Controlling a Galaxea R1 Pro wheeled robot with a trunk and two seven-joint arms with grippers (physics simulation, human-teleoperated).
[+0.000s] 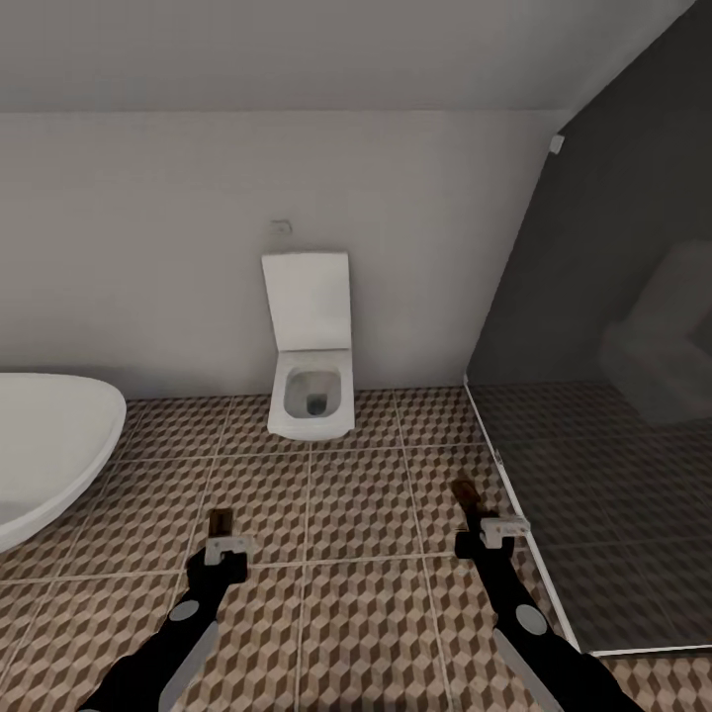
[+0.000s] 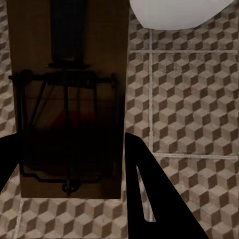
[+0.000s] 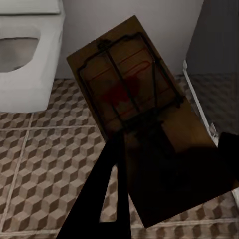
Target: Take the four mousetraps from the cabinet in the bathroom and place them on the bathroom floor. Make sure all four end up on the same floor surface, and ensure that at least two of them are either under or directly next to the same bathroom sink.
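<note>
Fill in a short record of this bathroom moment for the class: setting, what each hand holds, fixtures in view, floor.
setting: tiled bathroom, robot facing the wall
left hand: shut on a mousetrap
right hand: shut on a second mousetrap
fixtures: toilet ahead with lid raised; bathtub at left; glass panel at right
bathroom floor: cube-pattern tiles, no mousetrap lying on it

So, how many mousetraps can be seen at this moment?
2. One mousetrap is held in the left gripper; the other mousetrap is in the right gripper. Both are above the tiled floor, facing the toilet. Others may be out of view.
</note>
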